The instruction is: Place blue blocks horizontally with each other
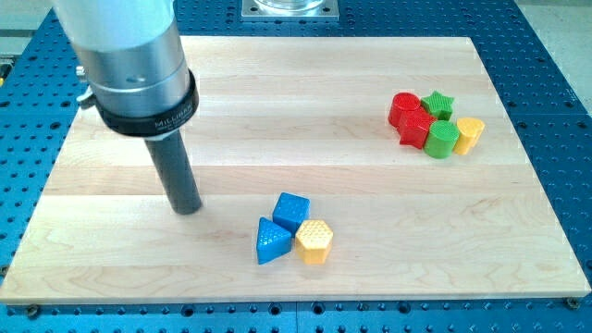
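A blue cube (291, 211) and a blue triangular block (270, 241) lie touching near the board's lower middle, the cube up and to the right of the triangle. A yellow hexagonal block (314, 240) touches both on their right. My tip (188, 208) rests on the board to the left of the blue blocks, about a hundred pixels from the cube, touching none.
A cluster at the view's upper right holds two red blocks (408, 117), a green star (438, 104), a green cylinder (442, 139) and a yellow block (469, 134). The wooden board (296, 83) sits on a blue perforated table (555, 74).
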Controlling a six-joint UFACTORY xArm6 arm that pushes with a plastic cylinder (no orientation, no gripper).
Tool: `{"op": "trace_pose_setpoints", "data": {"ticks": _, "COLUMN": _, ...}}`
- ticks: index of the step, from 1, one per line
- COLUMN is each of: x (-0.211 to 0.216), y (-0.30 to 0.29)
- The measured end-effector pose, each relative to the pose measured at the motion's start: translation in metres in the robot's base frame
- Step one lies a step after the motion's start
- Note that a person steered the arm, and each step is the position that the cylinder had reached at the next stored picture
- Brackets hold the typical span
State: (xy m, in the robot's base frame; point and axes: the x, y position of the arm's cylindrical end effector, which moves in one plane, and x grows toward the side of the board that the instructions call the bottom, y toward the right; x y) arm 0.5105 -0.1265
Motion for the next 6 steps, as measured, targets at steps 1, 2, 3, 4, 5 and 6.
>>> {"op": "trace_pose_setpoints", "data": {"ticks": 1, "x": -0.002, "y": 0.028}}
{"op": "trace_pose_setpoints", "data": {"ticks": 2, "x": 0.017, "y": 0.061}}
{"op": "trace_pose_setpoints", "data": {"ticks": 3, "x": 0.03, "y": 0.067}}
{"op": "trace_pose_setpoints", "data": {"ticks": 4, "x": 0.09, "y": 0.061}}
{"op": "trace_pose_setpoints", "data": {"ticks": 5, "x": 0.107, "y": 0.094}}
{"op": "trace_pose_setpoints", "data": {"ticks": 6, "x": 0.097, "y": 0.124}}
